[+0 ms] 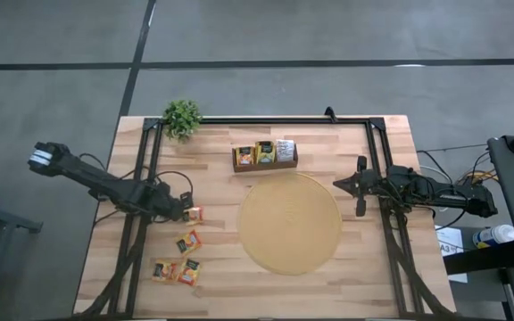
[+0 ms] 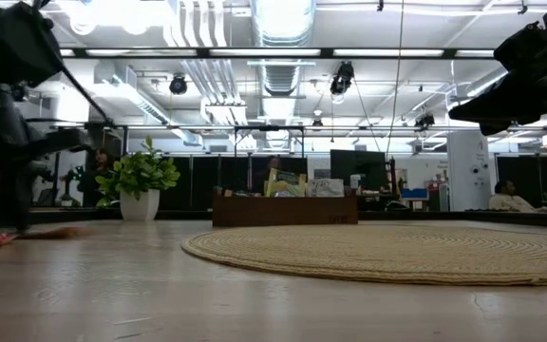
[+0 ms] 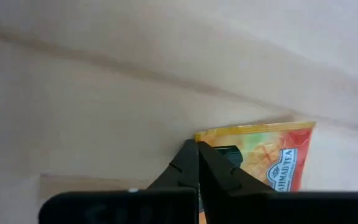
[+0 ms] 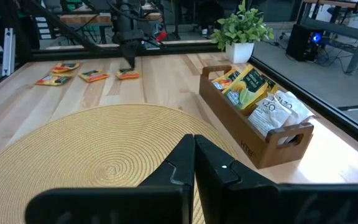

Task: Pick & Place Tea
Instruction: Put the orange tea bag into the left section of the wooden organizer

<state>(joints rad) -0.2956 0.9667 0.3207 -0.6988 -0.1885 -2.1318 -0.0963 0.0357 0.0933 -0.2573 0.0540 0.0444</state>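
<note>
Four sachets are lying around eight to nine o'clock of the mat (image 1: 290, 223); I'm pinching the orange sachet (image 3: 272, 152) with my left gripper (image 3: 197, 152), right gripper (image 4: 194, 149) idling closed at three o'clock.

Pale blond wooden table (image 1: 346, 285), grained in long planks. Round mat (image 1: 290, 223), straw tan, woven in a tight spiral. Dark brown wooden tray (image 1: 264, 165) holding sachets: orange (image 1: 244, 156), yellow-green with a dark label (image 1: 264, 152), and white (image 1: 284, 150). Loose sachets (image 1: 188, 242) on the table, orange-red fading to yellow, one bearing a dark blue label with white lettering (image 3: 272, 155). Green leafy plant (image 1: 182, 116) in a white pot. Both arms black. Floor grey with dark stripes.
</note>
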